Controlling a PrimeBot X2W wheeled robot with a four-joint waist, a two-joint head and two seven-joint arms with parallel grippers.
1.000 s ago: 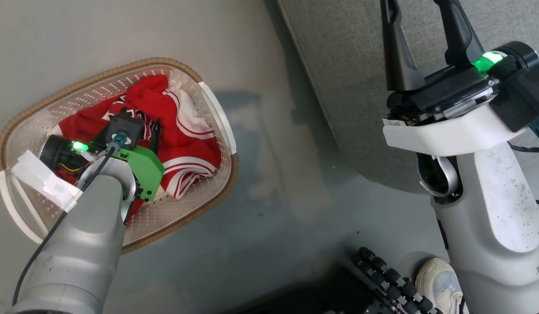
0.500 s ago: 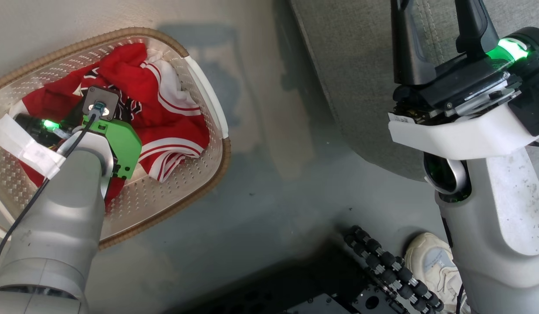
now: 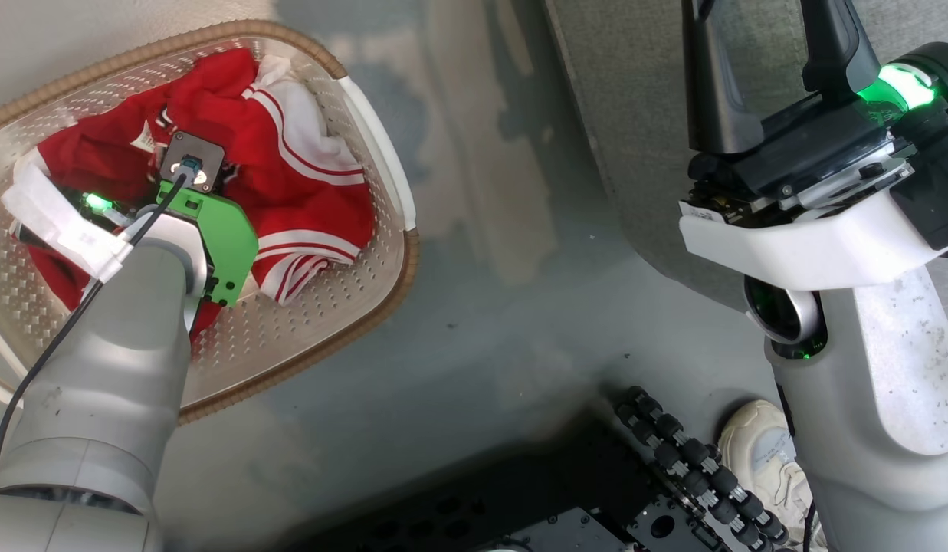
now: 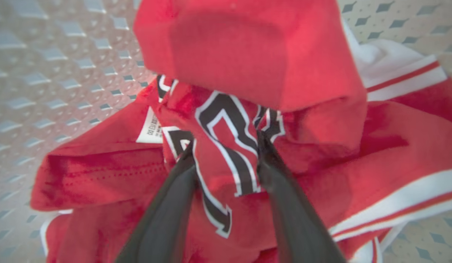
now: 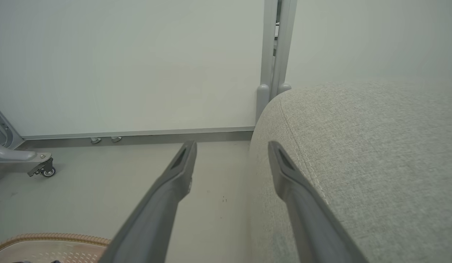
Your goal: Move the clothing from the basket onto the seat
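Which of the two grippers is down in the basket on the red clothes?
The left gripper: its fingers flank a lettered fold of the red jersey inside the basket. The right gripper hangs open by the grey seat.

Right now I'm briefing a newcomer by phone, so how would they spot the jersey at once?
Find the big grey seat; on the floor to its left stands a cream perforated basket with a brown rim. Inside, the jersey is the red piece with white side stripes and dark white-edged lettering.
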